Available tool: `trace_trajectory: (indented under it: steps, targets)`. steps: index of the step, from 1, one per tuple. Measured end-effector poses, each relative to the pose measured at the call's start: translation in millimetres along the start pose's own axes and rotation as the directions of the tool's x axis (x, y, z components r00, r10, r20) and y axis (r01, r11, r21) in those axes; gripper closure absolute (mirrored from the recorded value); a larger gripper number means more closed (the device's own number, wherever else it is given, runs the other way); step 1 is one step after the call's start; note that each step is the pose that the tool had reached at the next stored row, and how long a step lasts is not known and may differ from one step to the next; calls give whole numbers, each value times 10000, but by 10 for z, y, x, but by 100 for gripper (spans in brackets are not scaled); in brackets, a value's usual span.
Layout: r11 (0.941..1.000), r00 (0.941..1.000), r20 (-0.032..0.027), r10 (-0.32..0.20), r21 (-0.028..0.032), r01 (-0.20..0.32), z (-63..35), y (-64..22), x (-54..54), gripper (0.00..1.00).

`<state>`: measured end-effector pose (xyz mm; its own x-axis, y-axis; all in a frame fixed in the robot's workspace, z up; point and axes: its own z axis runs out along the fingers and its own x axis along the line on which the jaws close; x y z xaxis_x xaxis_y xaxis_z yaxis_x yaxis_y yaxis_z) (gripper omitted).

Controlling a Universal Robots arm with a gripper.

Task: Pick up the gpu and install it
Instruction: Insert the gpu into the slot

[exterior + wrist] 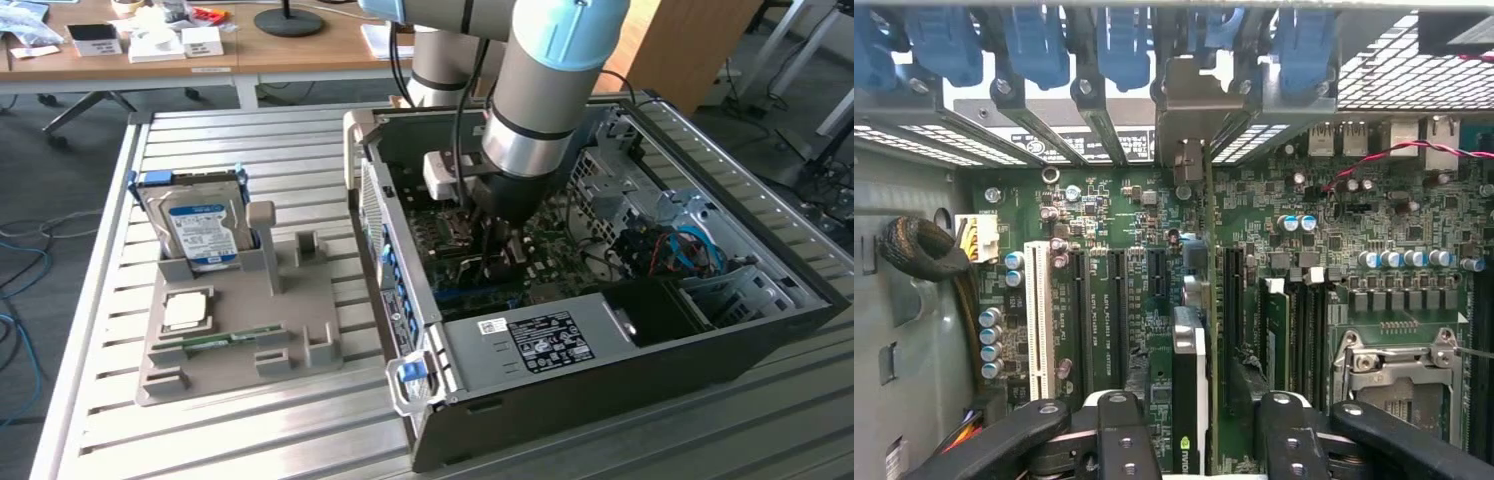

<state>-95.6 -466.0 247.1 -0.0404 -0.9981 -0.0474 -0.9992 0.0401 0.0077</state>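
The gpu (1192, 390) stands edge-on in a motherboard (1104, 230) slot, gripper (1194, 440) straddling it, jaws apparently released; install step, seating probably needs checking.

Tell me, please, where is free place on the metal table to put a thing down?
The slatted table is bare in front of the grey holder tray, and also between that tray and the computer case. Inside the case it is crowded: the gripper stands over the gpu, upright among the motherboard slots.
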Motion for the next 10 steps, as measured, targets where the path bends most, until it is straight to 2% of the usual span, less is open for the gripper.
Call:
trace_trajectory:
  steps: [10]
  targets:
    - [10000,10000,0,0,0,0,0,0,0,56]
